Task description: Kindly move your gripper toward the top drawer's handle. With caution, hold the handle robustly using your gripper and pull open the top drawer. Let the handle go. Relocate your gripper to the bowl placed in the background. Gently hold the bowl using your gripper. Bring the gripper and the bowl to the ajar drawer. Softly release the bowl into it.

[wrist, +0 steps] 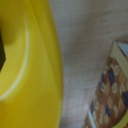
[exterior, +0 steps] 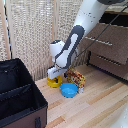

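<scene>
Yellow plastic marks the bowl (exterior: 54, 81), which sits upright, mouth up, on the wooden desk (exterior: 100, 105) near its back edge by the slatted wall. Being round, it has no long axis. The claw (exterior: 56, 74) hangs right over it, and it is wide open. The wrist view shows the bowl's rim (wrist: 35, 65) close up. A blue bowl (exterior: 69, 90) lies just beside it. The dresser's drawer (exterior: 107, 42) looks closed; its handle (exterior: 98, 41) runs horizontally.
</scene>
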Controlling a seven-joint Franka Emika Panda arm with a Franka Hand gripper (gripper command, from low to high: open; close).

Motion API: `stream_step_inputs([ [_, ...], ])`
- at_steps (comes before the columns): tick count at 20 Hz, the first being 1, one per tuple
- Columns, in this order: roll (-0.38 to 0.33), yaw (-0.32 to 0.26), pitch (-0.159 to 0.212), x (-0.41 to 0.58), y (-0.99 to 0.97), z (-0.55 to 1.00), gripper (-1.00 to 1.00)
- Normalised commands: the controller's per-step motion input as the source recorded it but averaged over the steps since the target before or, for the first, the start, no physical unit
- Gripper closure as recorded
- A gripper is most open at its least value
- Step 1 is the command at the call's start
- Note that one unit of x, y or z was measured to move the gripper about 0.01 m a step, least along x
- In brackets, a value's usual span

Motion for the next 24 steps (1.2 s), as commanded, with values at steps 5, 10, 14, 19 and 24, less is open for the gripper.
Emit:
stream_step_inputs([
  [5,0.000,0.041,0.000,0.000,-0.01,0.00,1.00],
  [10,0.000,0.056,0.000,0.000,0.00,0.00,1.00],
  [14,0.000,-0.008,-0.040,-0.010,0.01,0.00,1.00],
  [19,-0.004,-0.066,-0.020,-0.049,0.10,0.00,1.00],
  [24,0.009,-0.072,-0.014,-0.007,0.13,0.00,1.00],
])
